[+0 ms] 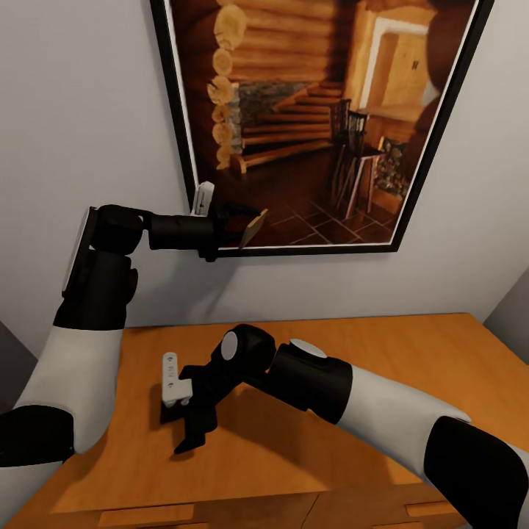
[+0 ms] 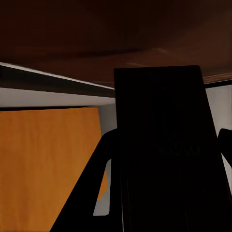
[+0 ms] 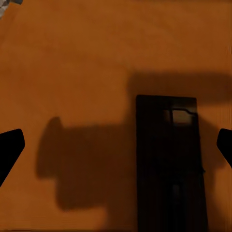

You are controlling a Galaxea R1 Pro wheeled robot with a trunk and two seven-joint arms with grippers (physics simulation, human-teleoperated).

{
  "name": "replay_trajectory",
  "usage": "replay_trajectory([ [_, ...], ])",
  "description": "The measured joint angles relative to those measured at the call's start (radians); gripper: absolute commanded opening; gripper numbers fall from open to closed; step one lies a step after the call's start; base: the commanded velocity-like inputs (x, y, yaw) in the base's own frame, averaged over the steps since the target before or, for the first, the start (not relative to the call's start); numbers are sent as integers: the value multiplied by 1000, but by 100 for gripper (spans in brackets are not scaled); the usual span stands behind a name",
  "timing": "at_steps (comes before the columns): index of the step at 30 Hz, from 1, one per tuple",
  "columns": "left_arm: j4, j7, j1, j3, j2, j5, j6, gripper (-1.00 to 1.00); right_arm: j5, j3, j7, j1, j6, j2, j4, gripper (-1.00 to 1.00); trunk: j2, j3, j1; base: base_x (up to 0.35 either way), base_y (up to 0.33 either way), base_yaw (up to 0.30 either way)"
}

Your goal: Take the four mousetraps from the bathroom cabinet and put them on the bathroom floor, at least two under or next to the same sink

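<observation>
mousetrap [image 3: 167,164] between open right claw [image 3: 116,145]

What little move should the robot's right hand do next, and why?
Probably lower the right gripper and close on the mousetrap: it lies flat on the cabinet top between the open fingers, not yet gripped.

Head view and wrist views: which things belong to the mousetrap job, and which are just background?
Job:
- held mousetrap, in the left gripper
- second mousetrap, lying on the cabinet
- right gripper, open above it

Background:
- framed picture
- wall
</observation>
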Motion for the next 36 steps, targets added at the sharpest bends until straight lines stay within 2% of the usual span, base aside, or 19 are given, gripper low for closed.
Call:
replay_trajectory([
  [12,1,0,0,-1,-3,0,0,-100,0,-14,0,0,0,-12,0,100,0,0,0,0,0,0],
  [17,2,-1,0,-2,-5,0,0,-100,0,-20,0,0,0,-18,0,100,-35,-16,19,0,0,0],
  [24,2,0,0,-2,-6,0,0,-100,1,-21,0,0,0,-23,0,100,-35,-16,19,0,0,0],
  [36,2,-1,0,-2,-8,0,2,-100,2,-22,0,0,0,-21,0,100,-119,-53,65,0,0,0],
])
